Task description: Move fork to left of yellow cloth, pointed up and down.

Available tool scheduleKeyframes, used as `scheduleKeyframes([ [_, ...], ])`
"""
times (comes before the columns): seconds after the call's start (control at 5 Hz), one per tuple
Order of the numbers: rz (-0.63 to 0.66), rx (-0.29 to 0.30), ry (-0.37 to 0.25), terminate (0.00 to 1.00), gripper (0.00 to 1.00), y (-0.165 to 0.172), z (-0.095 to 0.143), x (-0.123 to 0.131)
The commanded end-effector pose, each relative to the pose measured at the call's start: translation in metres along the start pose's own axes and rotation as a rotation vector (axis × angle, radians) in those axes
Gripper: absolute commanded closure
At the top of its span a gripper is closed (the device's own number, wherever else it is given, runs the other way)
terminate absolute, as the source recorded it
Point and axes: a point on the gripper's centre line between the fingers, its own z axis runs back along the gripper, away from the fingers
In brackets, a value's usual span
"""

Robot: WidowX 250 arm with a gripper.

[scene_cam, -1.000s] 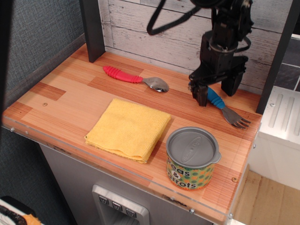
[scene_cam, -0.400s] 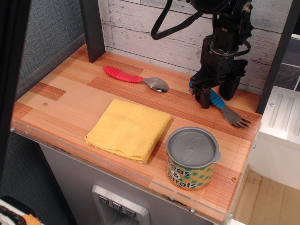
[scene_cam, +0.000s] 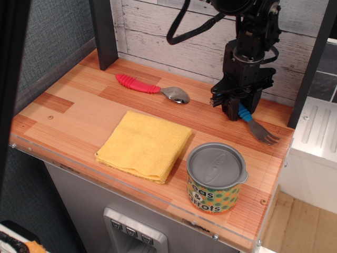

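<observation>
The fork (scene_cam: pixel 259 130) lies at the back right of the wooden tabletop (scene_cam: pixel 79 105), its grey tines pointing to the front right. Its blue handle (scene_cam: pixel 244 114) sits between my gripper's fingers. My black gripper (scene_cam: pixel 240 109) comes down from above and has closed on the handle; most of the handle is hidden by the fingers. The tines still look close to or on the wood. The yellow cloth (scene_cam: pixel 145 145) lies flat in the middle front of the table, well to the left of the gripper.
A red-handled metal spoon (scene_cam: pixel 151 87) lies at the back, between the cloth and the wall. A tin can (scene_cam: pixel 216 178) with a grey lid stands at the front right, next to the cloth. A dark post (scene_cam: pixel 103 31) stands at the back left.
The gripper's fingers, open astride the blue handle before, have closed in on it. The fork has shifted slightly, and the arm has moved a little to the left.
</observation>
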Motion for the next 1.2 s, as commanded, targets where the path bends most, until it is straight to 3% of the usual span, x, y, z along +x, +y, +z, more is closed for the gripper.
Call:
scheduleKeyframes([
  [0.0, 0.202, -0.040, -0.021, 0.00, 1.00, 0.048, 0.053, 0.029],
  [0.2, 0.357, -0.049, 0.001, 0.00, 1.00, 0.076, 0.061, 0.040],
  [0.6, 0.761, 0.104, -0.026, 0.00, 1.00, 0.134, 0.077, 0.042],
  [0.8, 1.009, 0.119, -0.061, 0.00, 1.00, 0.158, 0.082, 0.031],
  [1.0, 1.254, 0.105, -0.022, 0.00, 1.00, 0.173, 0.077, 0.027],
])
